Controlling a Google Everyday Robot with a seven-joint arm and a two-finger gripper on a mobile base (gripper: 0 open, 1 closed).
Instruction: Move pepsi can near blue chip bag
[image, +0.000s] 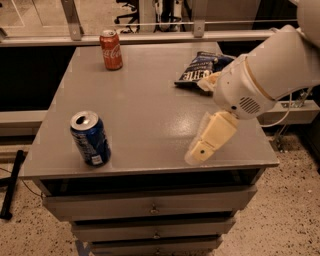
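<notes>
Coca-Cola script on red can (111, 49), blue chip bag (200, 70) lettering illegible

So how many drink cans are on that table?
2. The pepsi can stands front left on the table; the red Coca-Cola can stands back left. The gripper hangs over the front right, and the arm may hide something behind it.

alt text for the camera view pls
A robot's hand hovers open over the right side of a grey table, just in front of a blue chip bag. A pepsi can stands at the front left, and a red can at the back left.
</notes>
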